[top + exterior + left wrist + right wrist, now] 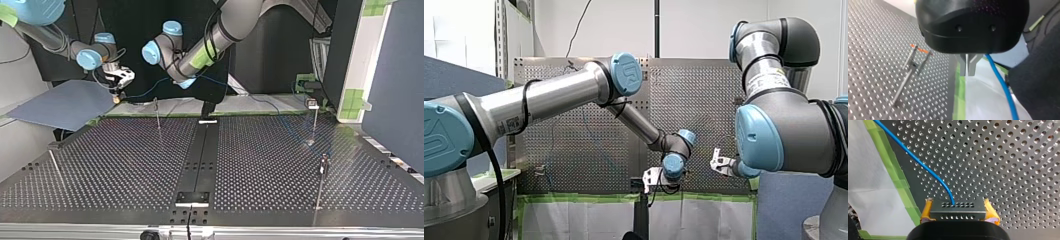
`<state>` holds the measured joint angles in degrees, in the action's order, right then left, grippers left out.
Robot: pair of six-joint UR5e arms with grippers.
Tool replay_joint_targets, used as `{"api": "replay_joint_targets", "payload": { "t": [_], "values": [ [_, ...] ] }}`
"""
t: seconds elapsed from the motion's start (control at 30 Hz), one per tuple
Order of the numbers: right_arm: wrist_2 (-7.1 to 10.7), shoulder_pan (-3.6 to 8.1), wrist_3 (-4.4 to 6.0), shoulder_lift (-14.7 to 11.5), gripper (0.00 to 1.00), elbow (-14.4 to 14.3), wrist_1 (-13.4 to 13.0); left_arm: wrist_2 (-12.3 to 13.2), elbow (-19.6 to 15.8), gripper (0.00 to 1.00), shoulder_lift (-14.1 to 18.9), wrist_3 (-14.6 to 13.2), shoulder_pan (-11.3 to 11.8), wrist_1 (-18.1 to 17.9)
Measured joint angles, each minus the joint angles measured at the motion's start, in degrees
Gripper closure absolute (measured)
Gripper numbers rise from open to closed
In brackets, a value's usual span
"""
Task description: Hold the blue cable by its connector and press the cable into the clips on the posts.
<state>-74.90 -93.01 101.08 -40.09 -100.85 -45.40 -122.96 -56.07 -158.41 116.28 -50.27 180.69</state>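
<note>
Right gripper: my right gripper [959,212] is clamped on the connector [958,208], with a yellow pad [927,211] on each short end. Gripping across the block leaves the cable's exit face free.
Blue cable: the blue cable [915,161] leaves the middle of the connector, bends and runs off over the perforated table [1003,165] toward the green tape [899,178] at its edge. It looks slack rather than taut.
Left gripper: my left gripper [968,67] has its metal fingers [962,65] pressed together with nothing seen between them. The cable passes just beside them, outside the grip, so this arm seems placed to guide or push the line, not to carry it.
Posts: thin posts [158,114] stand upright and well apart on the table. In the top view both grippers hang near the far edge, the right one close to the post at that view's left.
Clip: a small clip [312,103] tops the far post at the top view's right — I cannot tell whether the cable sits in it.
Step, as I judge it: the connector is secured and the routing is early.
Next move needs: the cable lowered squarely onto a clip, with the slack taken up first.
Risk: a loose loop could snag a post.
</note>
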Motion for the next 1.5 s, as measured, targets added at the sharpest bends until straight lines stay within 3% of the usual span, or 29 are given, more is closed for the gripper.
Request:
{"api": "replay_joint_targets", "payload": {
  "t": [0.2, 0.5, 0.83, 1.1, 1.5],
  "values": [
    [2.34, 1.16, 1.32, 0.02, 1.0, 0.51, -0.49, 0.07, 0.21, 0.99, -0.01, -0.59, -0.11, -3.2],
    [3.14, 2.15, 1.72, 0.04, 1.0, 1.41, -0.42, 1.01, 0.54, 0.99, -0.15, -0.82, 0.37, -7.82],
    [4.93, 2.09, 1.67, 0.07, 1.0, 1.81, -0.73, 3.05, 3.41, 0.99, -2.32, -0.7, 2.34, -12.4],
    [5.27, 1.84, 1.5, 0.06, 1.0, 1.83, -0.75, 3.73, 6.46, 0.99, -3.39, -0.68, 4.94, -16.62],
    [4.9, 1.97, 1.42, 0.06, 1.0, 1.82, -0.82, 4.19, 4.6, 0.99, -3.41, -1.3, 5.44, -23.27]
  ]
}}
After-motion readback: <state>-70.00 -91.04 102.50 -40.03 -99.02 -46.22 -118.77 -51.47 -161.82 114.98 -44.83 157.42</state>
